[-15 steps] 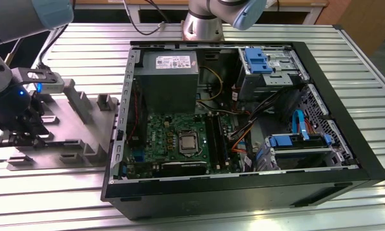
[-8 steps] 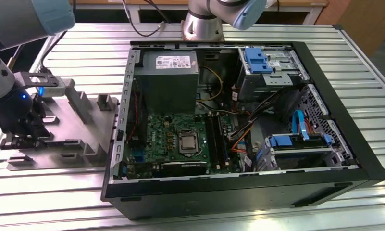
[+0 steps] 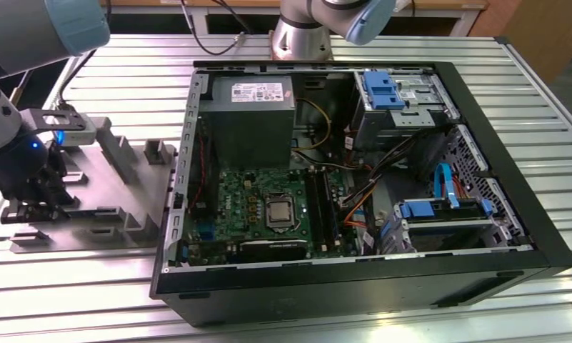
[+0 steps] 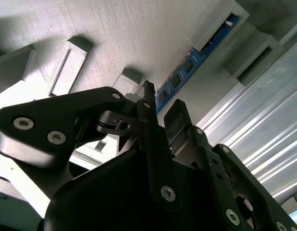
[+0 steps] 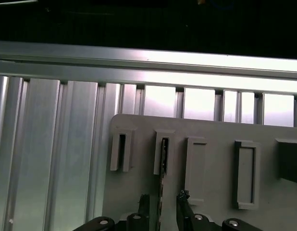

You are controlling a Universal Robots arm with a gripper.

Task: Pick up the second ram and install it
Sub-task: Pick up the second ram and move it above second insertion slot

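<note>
Grey plastic holder (image 3: 123, 179) sits on the slatted metal table (image 3: 66, 286) at nine o'clock from the open computer case (image 3: 362, 293), on the exterior view's left. The second ram (image 4: 187, 70) stands on edge in the holder's slots. The gripper (image 5: 162, 202) hangs over it, fingers spread either side of the blue stick, a gap showing on each side.
</note>
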